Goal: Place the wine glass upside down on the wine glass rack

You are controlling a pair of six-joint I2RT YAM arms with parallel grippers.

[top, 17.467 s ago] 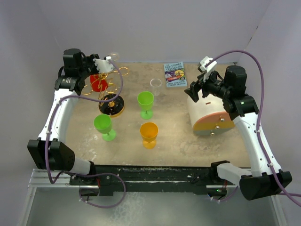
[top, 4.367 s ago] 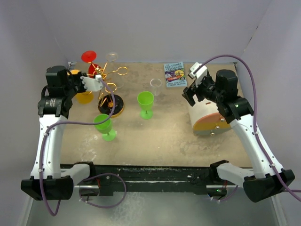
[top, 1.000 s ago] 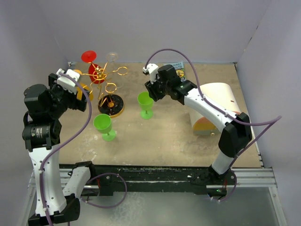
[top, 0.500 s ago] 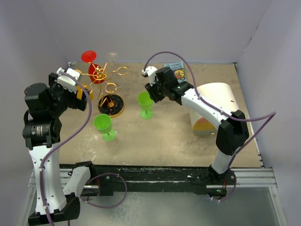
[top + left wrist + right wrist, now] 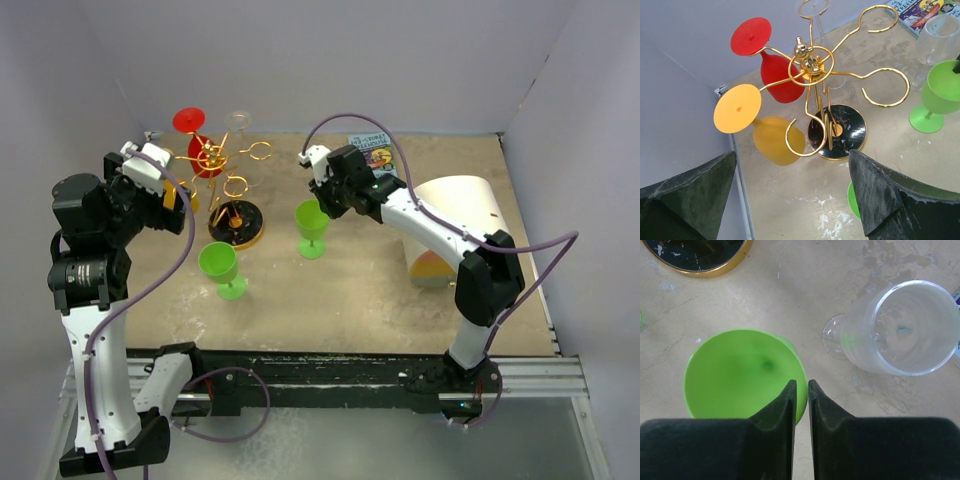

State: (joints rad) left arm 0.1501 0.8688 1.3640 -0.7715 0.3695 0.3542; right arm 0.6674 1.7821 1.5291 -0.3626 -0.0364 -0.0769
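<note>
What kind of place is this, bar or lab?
Probably a robotics lab cell, not a bar: left arm and right arm bolted to a rail, plain walls boxing in the table, a green wine glass beside a wine glass rack.

Left arm [image 5: 92, 330] is raised steeply from its base at the near left, with the elbow carried high and the wrist turned towards the far side; the left gripper [image 5: 792, 155] is held aloft, its jaws spread wide and free. Right arm [image 5: 432, 228] is stretched from the near right across to the far middle; the right gripper [image 5: 801, 385] is angled downward, its jaws drawn almost together astride the rim of a green wine glass [image 5: 740, 372]
</note>
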